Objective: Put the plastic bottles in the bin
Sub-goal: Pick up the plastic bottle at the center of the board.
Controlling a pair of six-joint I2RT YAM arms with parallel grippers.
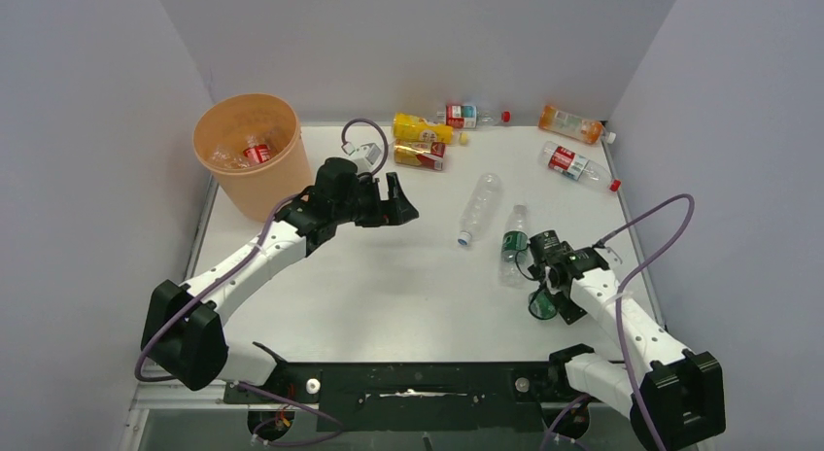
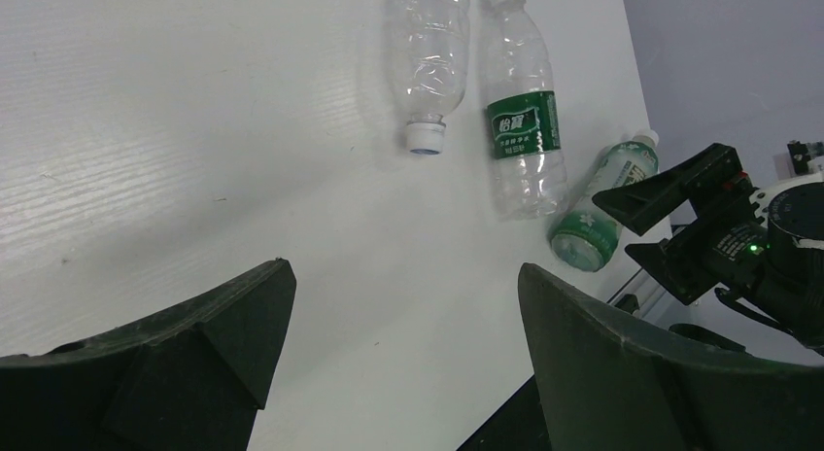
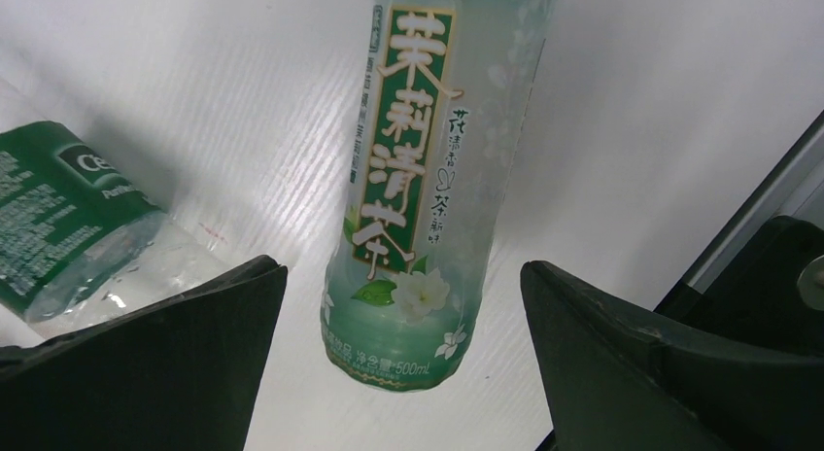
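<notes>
Step in hand is judged to be the pick of the next bottle by the right arm, with most bottles not yet binned. The bin (image 1: 248, 150) is seen upright at the far left corner of the table (image 1: 389, 295), with at least one red-label bottle (image 1: 257, 154) inside; the rest of its contents cannot be made out. The left gripper (image 2: 403, 276) is held just right of the bin, above the table, fingers spread and nothing between them. Mid-table, an unlabelled clear bottle (image 1: 479, 208) and a green-label bottle (image 1: 512, 242) are laid side by side, caps pointed opposite ways. Behind them, by the back wall, two yellow bottles (image 1: 421, 129) and a red-and-blue-label bottle (image 1: 466, 115) are grouped. The right gripper (image 3: 396, 286) is positioned over a tea bottle (image 3: 408, 179) lying near the table's right near edge, base toward the wrist camera. Its fingers are parted either side of the body, so nothing is gripped. Next move, as judged: the gripper is to be lowered, closed across the bottle's width, lifted, then carried the long way left to the bin, clear of the two mid-table bottles. The tea bottle is seen as pale green, translucent and likely thin-walled, so a gentle squeeze is advised. Far right, an orange-liquid bottle (image 1: 573, 123) and a second red-label bottle (image 1: 578, 165) are lying near the back corner.
</notes>
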